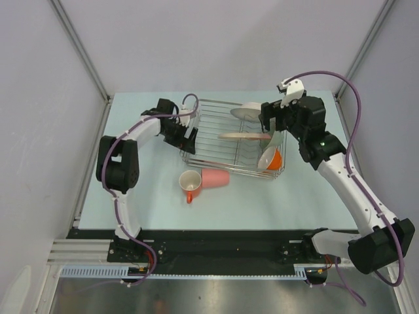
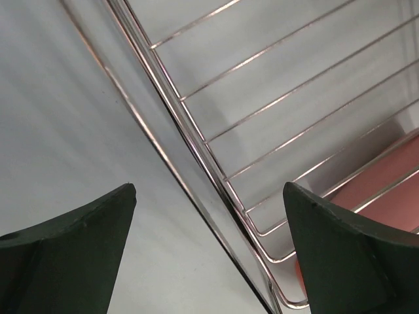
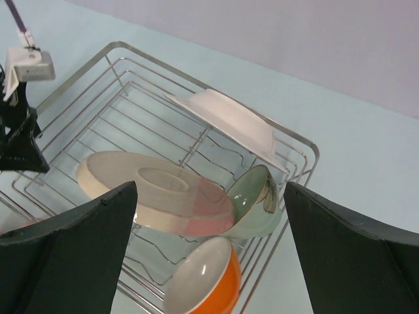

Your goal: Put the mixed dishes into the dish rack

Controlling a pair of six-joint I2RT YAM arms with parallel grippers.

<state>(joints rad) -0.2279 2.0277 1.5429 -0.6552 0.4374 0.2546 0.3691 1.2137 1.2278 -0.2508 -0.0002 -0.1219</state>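
Both my grippers are spread wide and hold nothing. The left gripper sits at the left rim of the dish rack, whose wire edge runs between my fingers, contact not discernible, and the right gripper hovers above the rack's right end. Inside the rack, the large whitish plate lies bottom-up, the small white bowl leans at the far rim, and the pale green bowl and orange cup are tipped at the right end. The orange-handled white mug and pink tumbler rest touching on the table just in front of the rack, and a dark mark on the green bowl is too small to read.
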